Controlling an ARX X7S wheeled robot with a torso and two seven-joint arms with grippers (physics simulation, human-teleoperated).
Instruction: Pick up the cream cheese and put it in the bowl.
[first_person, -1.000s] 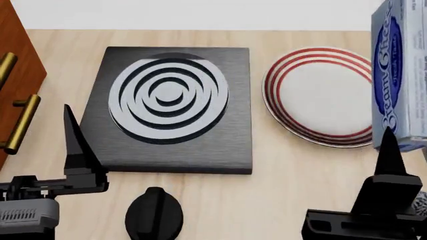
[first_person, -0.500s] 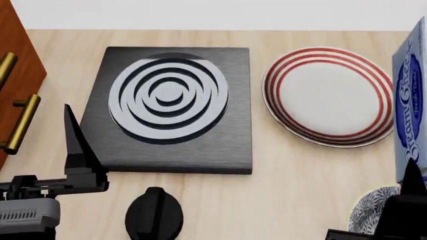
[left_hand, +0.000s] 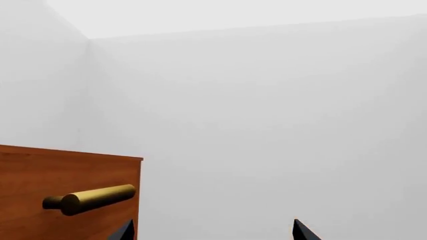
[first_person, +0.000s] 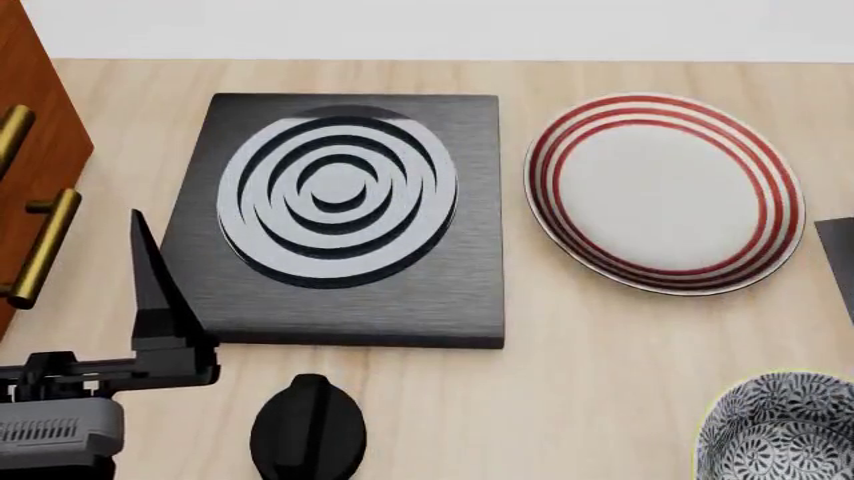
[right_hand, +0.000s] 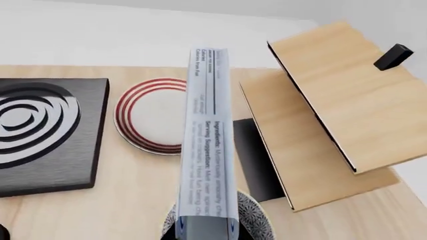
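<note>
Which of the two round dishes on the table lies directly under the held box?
The speckled bowl, black-and-white patterned, sits beneath the cream cheese; the red-ringed plate lies farther off.

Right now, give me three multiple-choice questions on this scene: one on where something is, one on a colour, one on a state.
1. Where does the bowl sit?
A. On the black burner slab
B. On the table, nearer the robot than the plate, to its right
C. On the wooden cabinet

2. What colour are the plate's rings?
A. Blue
B. Green
C. Red

3. How is the left tool?
A. Open and empty
B. Shut on the black knob
C. Shut on the bowl

Answers:
1. B: the bowl lies below the plate in the head view.
2. C: red rings circle its white centre.
3. A: the left tool shows its tips apart with nothing between.
</note>
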